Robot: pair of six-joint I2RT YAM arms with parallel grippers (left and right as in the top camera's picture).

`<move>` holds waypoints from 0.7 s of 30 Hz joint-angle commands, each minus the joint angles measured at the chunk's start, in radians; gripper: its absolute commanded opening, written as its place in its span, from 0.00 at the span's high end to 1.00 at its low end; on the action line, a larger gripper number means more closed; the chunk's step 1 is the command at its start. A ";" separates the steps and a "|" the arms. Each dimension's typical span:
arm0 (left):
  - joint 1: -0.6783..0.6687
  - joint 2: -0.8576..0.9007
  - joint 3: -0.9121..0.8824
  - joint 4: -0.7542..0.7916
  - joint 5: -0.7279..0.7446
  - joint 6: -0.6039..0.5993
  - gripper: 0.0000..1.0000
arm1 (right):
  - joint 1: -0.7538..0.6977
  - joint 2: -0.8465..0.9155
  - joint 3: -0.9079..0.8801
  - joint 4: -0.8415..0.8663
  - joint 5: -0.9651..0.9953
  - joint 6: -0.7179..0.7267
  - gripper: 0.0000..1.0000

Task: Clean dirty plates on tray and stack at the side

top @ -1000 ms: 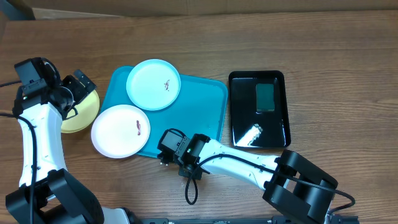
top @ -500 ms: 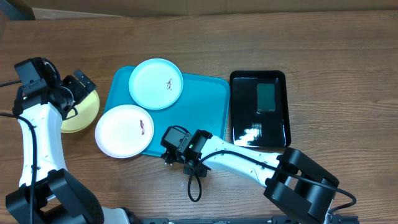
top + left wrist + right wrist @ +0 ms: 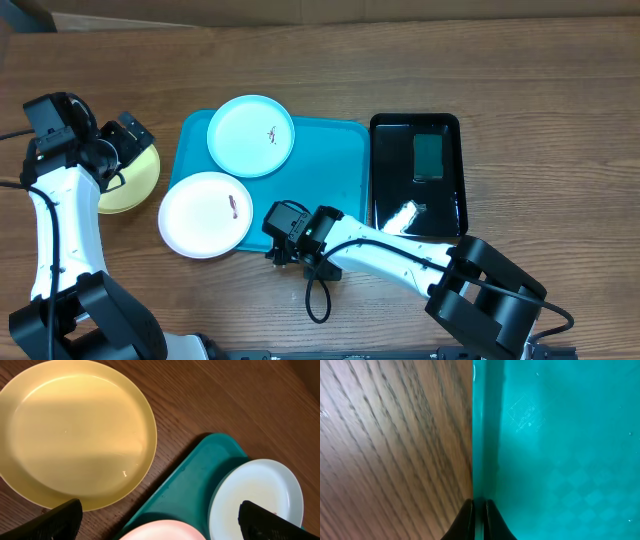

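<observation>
**Two jaws pinched on the teal tray's near rim**

Both fingers (image 3: 465,521) of the right gripper (image 3: 479,510) are clamped hard together on the raised rim of the teal tray (image 3: 555,450), one on the wood side and one on the tray side. Only the right wrist view shows this bite. From overhead, the gripper's dark body covers the contact, and all that can be told is that it sits to the right of the middle of the tray's near edge.

The overhead view gives the layout instead. The tray lies flat on the wooden table (image 3: 540,80). Its long axis runs left to right, turned a little so that the right end sits nearer the robot. The pale blue plate (image 3: 251,135) rests on the far left part of the tray, overlapping the far rim, with a small reddish smear right of its centre. The white plate (image 3: 205,215) hangs over the tray's near left corner, partly off it, and it too has a smear. Just beside the tray's right end stands a glossy black tray (image 3: 390,200) holding a green sponge (image 3: 428,157).

The left gripper (image 3: 128,136) is spread wide and holds nothing. It hangs above the yellow plate (image 3: 75,430), which lies on the bare table left of the tray. Overhead, the arm hides part of this plate. The left wrist view shows nearly all of it, upright with its hollow facing up, close to the tray's corner.
</observation>
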 commanded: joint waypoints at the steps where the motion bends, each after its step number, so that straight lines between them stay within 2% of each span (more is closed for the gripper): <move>1: -0.006 0.005 0.003 0.001 0.011 -0.014 0.00 | -0.026 0.024 -0.026 -0.011 0.064 -0.038 0.96; 18: -0.006 0.005 0.003 0.001 0.011 -0.014 0.00 | -0.026 0.024 -0.026 -0.029 0.111 -0.093 0.96; 20: -0.006 0.005 0.003 0.001 0.011 -0.014 0.00 | -0.026 0.024 -0.026 -0.029 0.111 -0.092 0.95; 21: -0.006 0.005 0.003 0.001 0.011 -0.014 0.00 | -0.026 0.024 -0.026 -0.028 0.111 -0.093 0.87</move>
